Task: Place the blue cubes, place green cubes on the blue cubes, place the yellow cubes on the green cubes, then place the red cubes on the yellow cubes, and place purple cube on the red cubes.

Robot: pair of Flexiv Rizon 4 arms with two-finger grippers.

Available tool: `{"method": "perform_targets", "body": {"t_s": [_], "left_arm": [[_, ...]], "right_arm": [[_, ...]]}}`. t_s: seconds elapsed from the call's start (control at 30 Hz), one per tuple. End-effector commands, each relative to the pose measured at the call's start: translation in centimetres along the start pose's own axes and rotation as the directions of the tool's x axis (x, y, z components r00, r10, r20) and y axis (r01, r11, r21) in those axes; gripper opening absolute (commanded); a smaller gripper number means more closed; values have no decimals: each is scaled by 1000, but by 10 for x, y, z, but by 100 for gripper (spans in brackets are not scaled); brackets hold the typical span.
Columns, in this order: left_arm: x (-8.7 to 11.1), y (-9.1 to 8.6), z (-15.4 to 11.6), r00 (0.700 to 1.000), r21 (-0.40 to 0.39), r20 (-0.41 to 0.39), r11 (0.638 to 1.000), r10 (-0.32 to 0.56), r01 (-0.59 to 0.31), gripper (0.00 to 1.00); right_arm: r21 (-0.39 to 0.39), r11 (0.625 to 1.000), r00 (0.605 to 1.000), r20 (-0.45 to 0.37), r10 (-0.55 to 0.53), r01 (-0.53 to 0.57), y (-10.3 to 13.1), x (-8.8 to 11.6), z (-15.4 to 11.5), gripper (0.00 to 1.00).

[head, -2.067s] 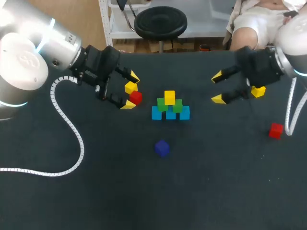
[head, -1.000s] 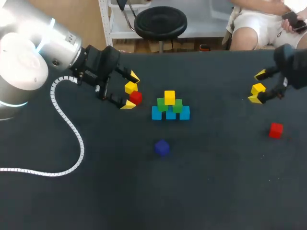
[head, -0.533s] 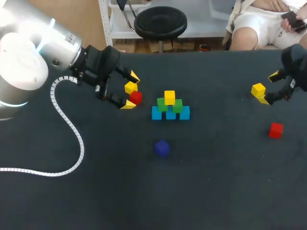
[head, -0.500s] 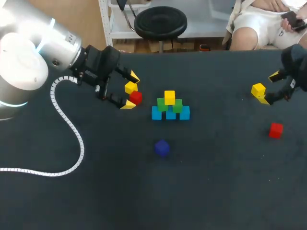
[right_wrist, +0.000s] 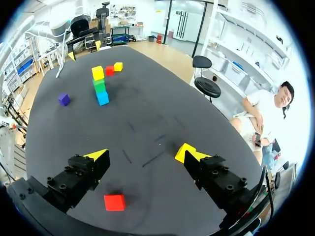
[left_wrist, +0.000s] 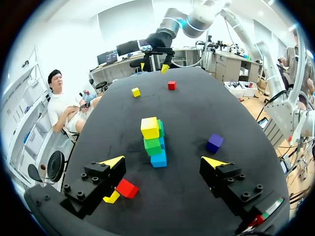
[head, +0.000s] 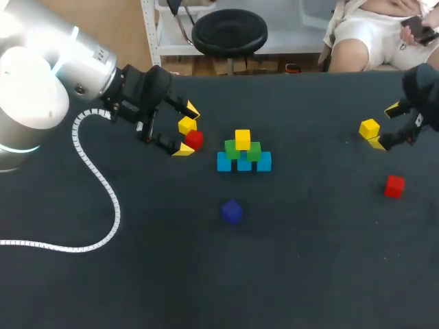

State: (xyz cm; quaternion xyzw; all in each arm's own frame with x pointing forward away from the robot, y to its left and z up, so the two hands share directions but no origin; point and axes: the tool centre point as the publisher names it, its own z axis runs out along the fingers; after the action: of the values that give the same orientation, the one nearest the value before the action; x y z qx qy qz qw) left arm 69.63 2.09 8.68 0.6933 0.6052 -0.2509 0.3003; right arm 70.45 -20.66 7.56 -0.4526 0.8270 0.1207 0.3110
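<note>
At the bench's middle you have a small pyramid: three blue cubes [head: 243, 162] in a row, two green cubes [head: 243, 151] on them, and the top yellow cube [head: 242, 139]. All are plain, matte, sharp-edged blocks on the dark bench [head: 137, 274]. The purple cube [head: 232, 211] lies at 6 o'clock from the pyramid. At 9 o'clock your left tool [head: 187, 129] stands spread, with a loose yellow cube [head: 186, 124] and a red cube [head: 195, 139] between its fingers. Far out at 3 o'clock your right tool [head: 384, 126] is spread too, with the far yellow cube [head: 369, 128] just beside its tips and the second red cube [head: 394, 186] nearby. Two seconds ago that right tool hung close to the pyramid; it has since drawn back to the bench's edge. The left arm has not moved.
</note>
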Motion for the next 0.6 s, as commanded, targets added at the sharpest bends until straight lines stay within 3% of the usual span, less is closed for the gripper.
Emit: {"method": "perform_targets", "body": {"t_s": [0.03, 0.43, 0.6], "left_arm": [[-1, 2, 0, 1000, 5, -6, 1000, -2, 2, 100], [-1, 2, 0, 1000, 5, -6, 1000, -2, 2, 100], [-1, 2, 0, 1000, 5, -6, 1000, -2, 2, 100]], "right_arm": [[16, 1000, 999, -27, 18, -17, -7, -1, 3, 100], [57, 990, 982, -137, 133, -126, -47, -11, 13, 100], [87, 976, 956, -201, 215, -201, -48, 4, 21, 100]]}}
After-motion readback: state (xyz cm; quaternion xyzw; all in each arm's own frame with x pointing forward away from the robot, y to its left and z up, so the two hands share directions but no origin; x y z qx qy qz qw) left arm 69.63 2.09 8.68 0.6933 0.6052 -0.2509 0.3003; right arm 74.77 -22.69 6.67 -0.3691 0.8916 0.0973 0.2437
